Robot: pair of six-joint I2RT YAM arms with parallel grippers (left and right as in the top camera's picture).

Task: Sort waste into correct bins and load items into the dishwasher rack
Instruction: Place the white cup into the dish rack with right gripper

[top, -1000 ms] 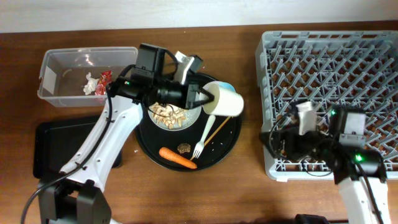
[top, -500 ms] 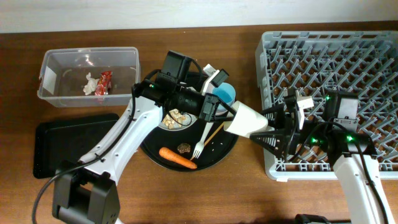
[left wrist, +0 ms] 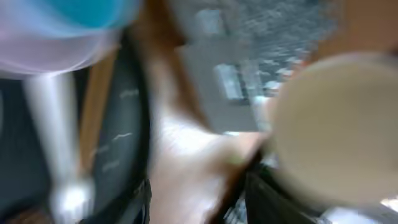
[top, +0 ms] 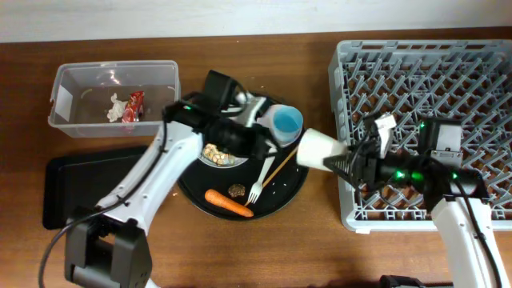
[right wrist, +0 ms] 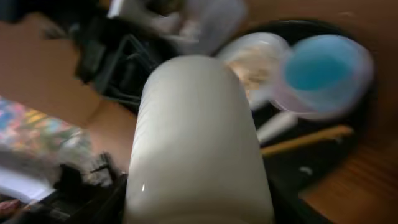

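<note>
My right gripper (top: pixel 346 160) is shut on a white cup (top: pixel 318 150), held on its side above the table between the round black tray and the grey dishwasher rack (top: pixel 448 88). The cup fills the right wrist view (right wrist: pixel 199 137) between the fingers (right wrist: pixel 199 202). My left gripper (top: pixel 268 142) is open and empty over the round tray, just left of the cup; its view is blurred, with the fingers (left wrist: pixel 199 205) apart. A blue-tinted cup (top: pixel 285 122), a white plate with beige scraps (top: pixel 218 154), a white fork (top: pixel 260 178), a wooden stick (top: pixel 278 168), a carrot (top: pixel 228 202) and a brown lump (top: pixel 236 190) lie on the tray.
The round black tray (top: pixel 298 182) sits at the centre. A clear tub (top: pixel 80 76) at the back left holds white tissue (top: pixel 117 107) and a red wrapper (top: pixel 134 106). A shallow black rectangular tray (top: pixel 76 192) lies in front of the tub.
The white cup has passed from my left gripper to my right. The left gripper has let go and drawn back over the tray. The right has moved slightly towards the tray to take the cup.
</note>
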